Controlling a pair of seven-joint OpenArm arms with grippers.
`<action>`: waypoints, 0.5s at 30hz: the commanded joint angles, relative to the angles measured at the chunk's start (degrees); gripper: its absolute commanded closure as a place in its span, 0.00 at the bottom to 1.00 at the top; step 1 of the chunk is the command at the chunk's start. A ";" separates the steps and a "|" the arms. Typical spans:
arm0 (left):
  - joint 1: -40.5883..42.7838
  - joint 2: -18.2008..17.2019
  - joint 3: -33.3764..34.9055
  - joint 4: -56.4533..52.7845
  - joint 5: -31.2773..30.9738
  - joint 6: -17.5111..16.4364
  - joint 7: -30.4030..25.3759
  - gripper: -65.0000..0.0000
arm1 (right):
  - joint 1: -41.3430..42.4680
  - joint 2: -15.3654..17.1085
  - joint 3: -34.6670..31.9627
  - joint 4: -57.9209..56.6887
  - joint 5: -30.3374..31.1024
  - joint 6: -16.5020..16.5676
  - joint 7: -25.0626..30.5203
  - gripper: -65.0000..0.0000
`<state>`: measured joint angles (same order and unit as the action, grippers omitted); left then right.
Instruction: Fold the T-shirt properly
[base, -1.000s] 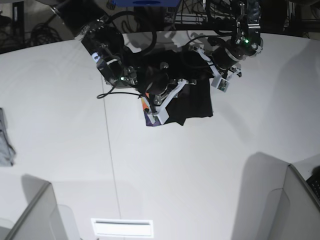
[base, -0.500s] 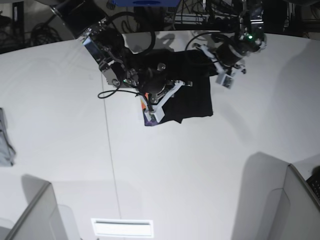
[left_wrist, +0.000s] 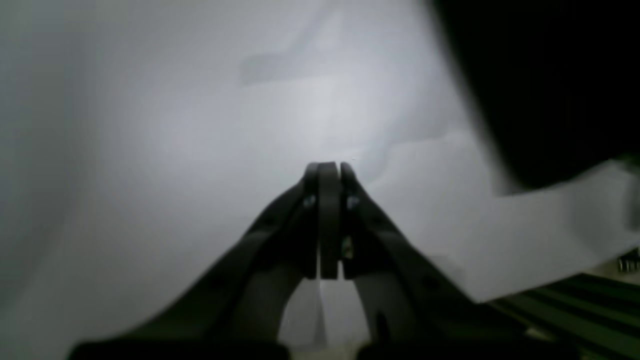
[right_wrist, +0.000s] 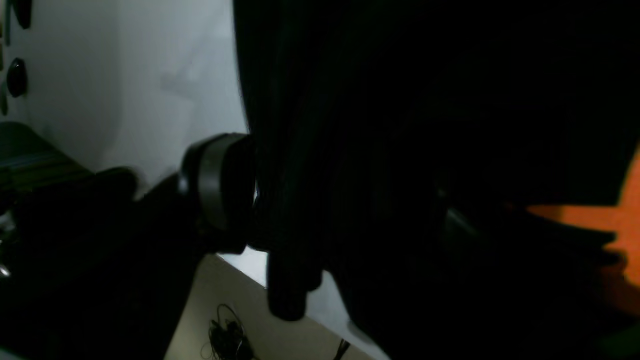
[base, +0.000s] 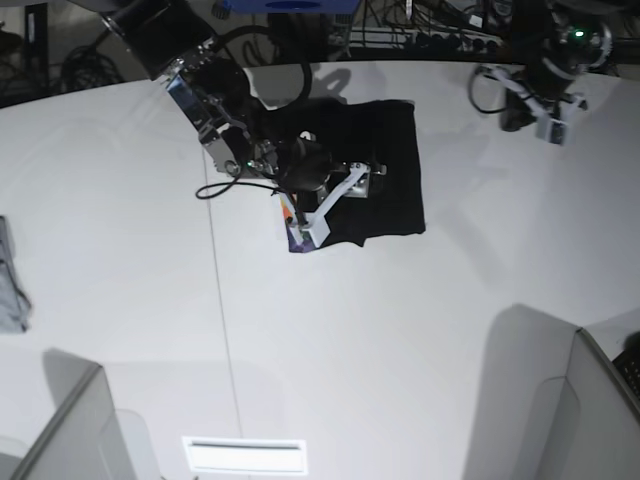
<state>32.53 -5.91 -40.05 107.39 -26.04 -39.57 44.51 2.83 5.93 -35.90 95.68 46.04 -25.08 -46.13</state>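
Two black robot arms work over a white table (base: 330, 350); the large black short-sleeved cloth T-shirt (base: 385, 170), folded into a compact block, lies toward twelve o'clock on the tabletop, with a sliver of orange and purple print showing at its seven-o'clock corner; the right gripper (base: 335, 205) sits low over that side of the T-shirt, one white finger (base: 325, 210) lying across the cloth beside the print; its wrist view is filled with dark fabric hanging close to the lens and an orange patch at three o'clock, and whether the jaws hold the cloth cannot be told from here; the left gripper (left_wrist: 327, 172) is pressed fully together on nothing, its black fingers (left_wrist: 280, 220) meeting at a point above bare table; that arm hangs at about one o'clock, well apart from the T-shirt; a small grey cloth (base: 10, 280) lies at the nine-o'clock edge.
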 joint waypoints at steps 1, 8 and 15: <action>0.21 -0.81 -3.16 0.78 -0.81 -0.43 0.10 1.00 | 0.82 -0.79 0.08 1.24 0.24 0.16 0.55 0.38; -0.58 -2.57 -13.09 0.69 -0.64 -0.43 2.30 1.00 | 3.19 -1.58 -5.20 3.27 0.24 -0.11 0.46 0.38; 0.48 -2.66 -13.27 0.61 -0.64 -0.43 2.30 1.00 | 5.83 -1.76 -9.86 3.44 0.24 -5.12 0.46 0.38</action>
<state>32.67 -7.79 -52.93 107.35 -26.02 -39.55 47.81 7.57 4.71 -45.93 97.89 46.02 -30.26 -46.35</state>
